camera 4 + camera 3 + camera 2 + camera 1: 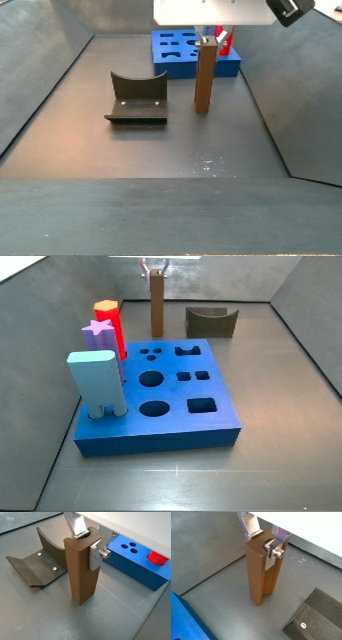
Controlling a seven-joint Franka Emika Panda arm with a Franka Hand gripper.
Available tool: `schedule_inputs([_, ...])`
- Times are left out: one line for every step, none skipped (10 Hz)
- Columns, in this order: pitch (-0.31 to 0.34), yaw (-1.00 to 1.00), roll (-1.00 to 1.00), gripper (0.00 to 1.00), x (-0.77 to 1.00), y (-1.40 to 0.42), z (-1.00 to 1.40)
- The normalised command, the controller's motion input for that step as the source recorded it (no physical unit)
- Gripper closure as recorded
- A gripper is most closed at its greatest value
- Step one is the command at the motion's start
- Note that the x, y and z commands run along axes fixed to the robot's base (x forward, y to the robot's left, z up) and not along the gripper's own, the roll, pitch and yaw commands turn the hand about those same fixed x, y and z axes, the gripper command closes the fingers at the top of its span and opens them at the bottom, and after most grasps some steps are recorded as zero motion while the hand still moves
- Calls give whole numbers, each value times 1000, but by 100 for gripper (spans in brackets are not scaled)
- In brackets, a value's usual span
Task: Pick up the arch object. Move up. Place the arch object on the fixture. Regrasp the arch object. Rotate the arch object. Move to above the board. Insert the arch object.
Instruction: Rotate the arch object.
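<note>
— Wrist views first: what is held, and how?

— Silver fingers point(271, 549) of the gripper point(264, 542) are seen closed onto the top end of the arch object point(262, 574), which is kept upright. The grip is taken high, so that the long brown body is left free below. In a wrist view the fixture point(41, 561) is shown just beside the bar, and the board point(137, 559) is seen behind it.

— Is the bar lifted?

— Its lower end appears close to the floor; whether contact is made cannot be told.

— And the side views?

— In a side view the arch object point(156, 304) is seen beyond the board point(167, 396), near the fixture point(210, 322). In a side view the gripper point(211, 38) is found at the bar's top, between the board point(181, 48) and the fixture point(136, 98). The pick-up is judged done; placement on the fixture is not yet made.
</note>
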Motion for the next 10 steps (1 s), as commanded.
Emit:
schedule_inputs([-36,-29,64,100,-4,17,-183])
schedule_inputs([-36,-29,64,0,0,0,0])
schedule_inputs([-36,-28,64,0,0,0,1000])
schedule_inputs([-25,-28,62,0,-11,-1,1000])
schedule_inputs([13,-19,36,0,-32,-6,978])
schedule_inputs([28,-7,1,0,-20,-6,755])
schedule_inputs([39,-1,-26,0,-10,-7,575])
schedule_inputs([55,0,-58,0,6,-5,336])
schedule_inputs([10,-1000,-13,0,0,0,0])
schedule_inputs([10,-1000,-15,0,14,17,-130])
